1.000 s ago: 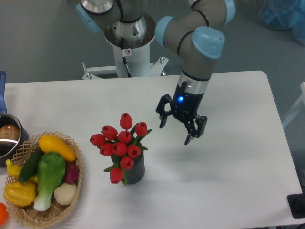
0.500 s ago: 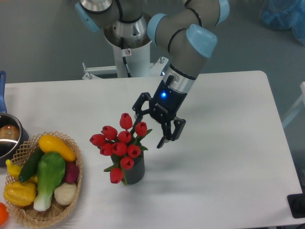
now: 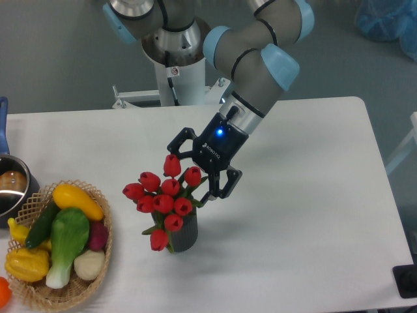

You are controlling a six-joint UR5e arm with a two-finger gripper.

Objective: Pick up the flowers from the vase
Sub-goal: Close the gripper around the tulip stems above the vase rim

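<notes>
The flowers [image 3: 164, 195], a bunch of red tulip buds with green stems and leaves, stand in the vase [image 3: 183, 233], a small dark grey ribbed cylinder on the white table. My gripper [image 3: 187, 177] is open, tilted down and to the left. Its fingers straddle the upper right buds of the bunch: one finger lies by the top bud, the other by the bud at the right edge. I cannot tell whether the fingers touch the buds. The vase stands upright.
A wicker basket [image 3: 98, 274] with yellow, green and purple produce sits at the front left. A steel pot [image 3: 13, 189] with a blue handle stands at the left edge. The robot base [image 3: 174, 59] rises behind the table's far edge.
My gripper has moved left and slightly up from the open table to the upper right of the flowers. It stayed open. The flowers and vase have not moved.
</notes>
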